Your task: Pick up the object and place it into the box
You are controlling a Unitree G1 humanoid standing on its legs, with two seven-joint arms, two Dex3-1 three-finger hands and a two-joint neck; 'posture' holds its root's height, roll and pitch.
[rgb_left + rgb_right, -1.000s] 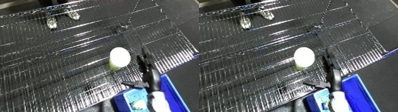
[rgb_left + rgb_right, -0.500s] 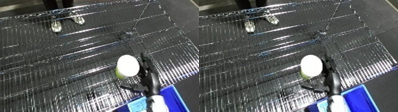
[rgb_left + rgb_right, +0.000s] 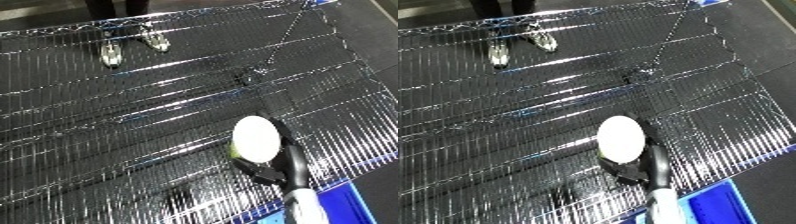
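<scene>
Right hand (image 3: pixel 282 167) comes up from 6 o'clock, fingers and thumb curled round a pale oval object (image 3: pixel 258 139), w/ a hint of yellow-green at its lower edge. The object sits in the lower-right part of the view, at the hand's 11 o'clock, over the wire shelf (image 3: pixel 133 125); whether it's lifted clear or touching the wires can't be told. Left hand isn't in view.

Step in hand, by the look of it: pick is still under way, carry is yet to start. The bin (image 3: pixel 713 206) is the blue thing at 5 o'clock, only a corner showing, just beside the forearm & past the shelf's near edge.

Next move prob. calls for lifting the object & swinging it toward 5 o'clock, clearing the shelf's edge, getting it above the bin's opening, then opening the fingers. Most of the bin is out of frame, so the head likely needs to tip down to see the drop spot.
</scene>
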